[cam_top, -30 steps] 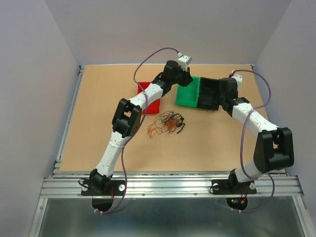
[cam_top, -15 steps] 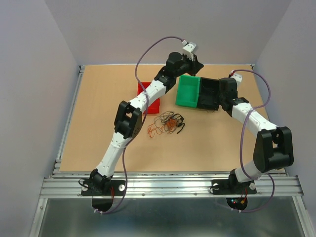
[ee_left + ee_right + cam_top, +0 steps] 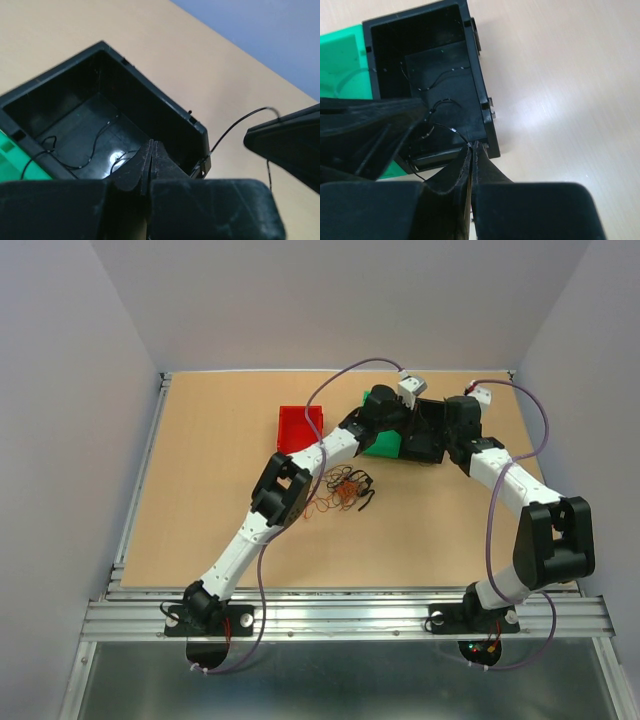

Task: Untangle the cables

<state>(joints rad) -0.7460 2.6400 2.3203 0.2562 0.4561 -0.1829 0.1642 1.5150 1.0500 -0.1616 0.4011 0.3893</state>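
Early stage is judged: a few strands (image 3: pixel 442 76) are laid in the black bin (image 3: pixel 428 440), one black wire (image 3: pixel 235 123) is pinched by the shut right gripper (image 3: pixel 471 150), the left gripper (image 3: pixel 151 150) is closed empty, and the cables (image 3: pixel 340 490) are left bunched on the table (image 3: pixel 200 490).

Left hand (image 3: pixel 151 152) up close, fingers pressed together, over the open black bin (image 3: pixel 150 107) on the tan worktop (image 3: pixel 200 55). Thin wires (image 3: pixel 96 142) lie inside. One black wire (image 3: pixel 231 127) arcs from the bin's corner to the right hand (image 3: pixel 252 140); a green bin (image 3: pixel 10 155) sits at the left.
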